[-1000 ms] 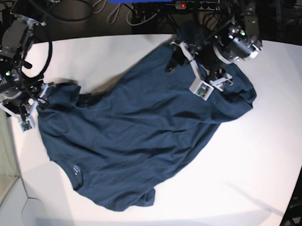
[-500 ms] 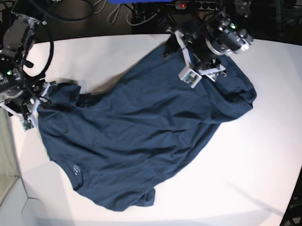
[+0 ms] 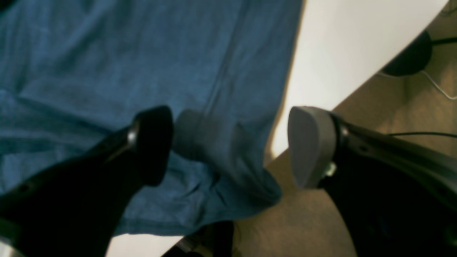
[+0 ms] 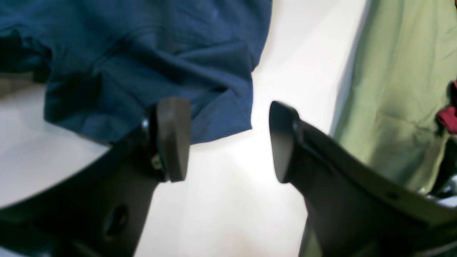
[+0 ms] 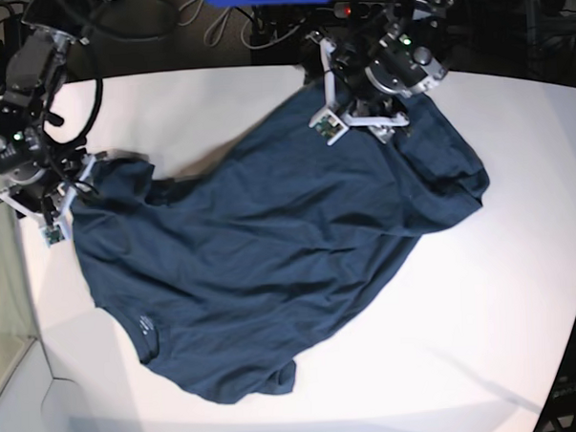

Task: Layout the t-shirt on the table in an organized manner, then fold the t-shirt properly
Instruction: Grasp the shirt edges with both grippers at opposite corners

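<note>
moved: left tool (image 5: 346, 118) has slid up to the far desk (image 5: 483, 294) edge | tools: left wide open over the hem, right tool (image 4: 225, 142) open by a sleeve, neither holds cloth | t-shirt (image 5: 261, 265): lies crooked and wrinkly across the desk, needs pulling flat | near: cables behind, nothing blocks

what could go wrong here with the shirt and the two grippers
1. The t-shirt corner under the open left gripper droops past the table edge; a pull there might drag more fabric off.
2. The open right gripper hangs beside the shirt's other corner, mostly over bare table, so closing now would likely miss or catch only a thin edge.
3. The shirt lies skewed and wrinkled, so folding now would probably come out uneven.
</note>
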Robot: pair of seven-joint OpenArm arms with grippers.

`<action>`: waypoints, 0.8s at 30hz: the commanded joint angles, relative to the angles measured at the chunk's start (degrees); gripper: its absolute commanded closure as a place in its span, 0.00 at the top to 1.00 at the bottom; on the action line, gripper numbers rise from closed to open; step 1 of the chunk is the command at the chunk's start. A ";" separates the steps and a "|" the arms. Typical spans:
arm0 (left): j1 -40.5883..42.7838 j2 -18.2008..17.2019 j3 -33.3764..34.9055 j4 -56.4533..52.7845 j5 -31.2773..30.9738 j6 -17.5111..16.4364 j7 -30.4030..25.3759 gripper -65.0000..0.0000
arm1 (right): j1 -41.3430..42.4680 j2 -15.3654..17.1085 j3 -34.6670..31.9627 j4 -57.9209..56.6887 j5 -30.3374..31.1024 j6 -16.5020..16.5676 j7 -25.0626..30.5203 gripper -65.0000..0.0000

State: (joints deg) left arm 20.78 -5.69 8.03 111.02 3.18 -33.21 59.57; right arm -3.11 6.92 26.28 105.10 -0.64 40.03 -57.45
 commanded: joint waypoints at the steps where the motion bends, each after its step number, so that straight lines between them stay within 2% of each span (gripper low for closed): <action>1: -0.16 0.11 0.10 0.67 -0.59 -0.15 -0.80 0.75 | 0.70 0.69 0.13 0.79 0.42 -0.03 0.88 0.54; 7: -0.34 0.11 0.10 -1.79 -0.59 -0.24 -0.80 0.74 | 0.70 0.69 0.13 0.79 0.42 -0.03 0.88 0.54; 8: -0.60 0.11 0.10 -1.97 -0.59 -0.33 -0.80 0.71 | 0.70 0.69 0.13 0.79 0.42 -0.03 0.88 0.54; 17: -1.39 0.02 0.01 -2.76 -0.59 -0.33 -0.80 0.22 | 0.70 0.69 0.13 0.79 0.42 -0.03 0.88 0.54; 20: -1.74 0.02 -0.16 -3.02 -0.59 -0.33 -0.80 0.11 | 0.70 0.69 0.22 0.79 0.42 -0.03 0.88 0.54; 24: -1.83 0.02 -0.16 -3.55 -0.67 -0.41 -0.80 0.00 | 0.70 0.69 0.22 0.79 0.42 -0.03 0.88 0.54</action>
State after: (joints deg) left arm 19.35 -5.72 7.92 106.45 3.16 -33.43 59.53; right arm -3.18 6.94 26.33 105.08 -0.64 40.03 -57.43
